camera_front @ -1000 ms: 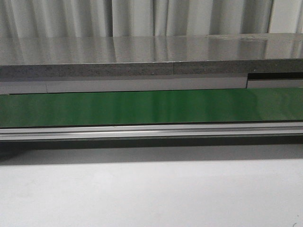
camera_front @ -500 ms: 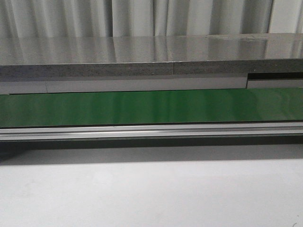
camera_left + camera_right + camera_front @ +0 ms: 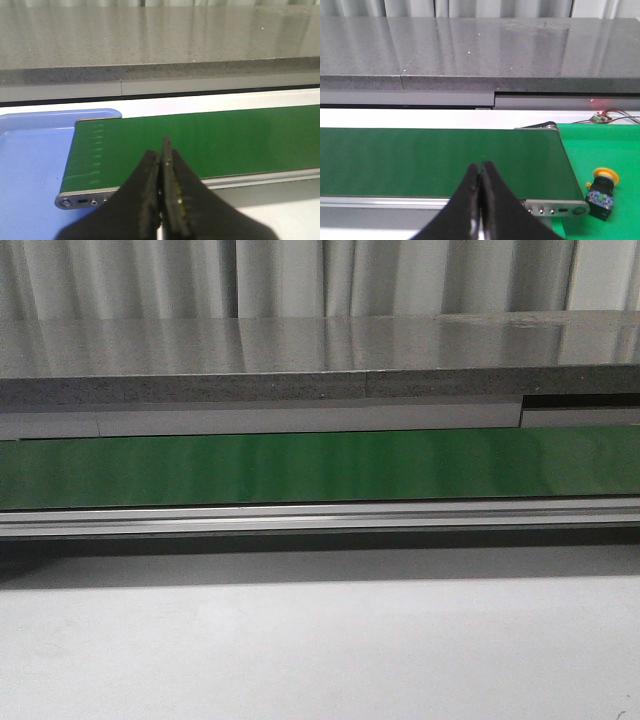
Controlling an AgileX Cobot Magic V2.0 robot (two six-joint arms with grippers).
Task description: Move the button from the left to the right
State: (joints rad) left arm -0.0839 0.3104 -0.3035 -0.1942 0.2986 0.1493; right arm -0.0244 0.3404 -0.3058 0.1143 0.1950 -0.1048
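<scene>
The button, a yellow-orange cap on a black boxy body, lies tipped on the green surface past the right end of the conveyor belt, seen only in the right wrist view. My right gripper is shut and empty, above the near edge of the belt, well to the left of the button. My left gripper is shut and empty above the left end of the belt. Neither gripper shows in the front view.
A blue tray sits at the belt's left end. A grey stone counter runs behind the belt. An aluminium rail runs along its front. A small circuit board with wires lies beyond the belt's right end.
</scene>
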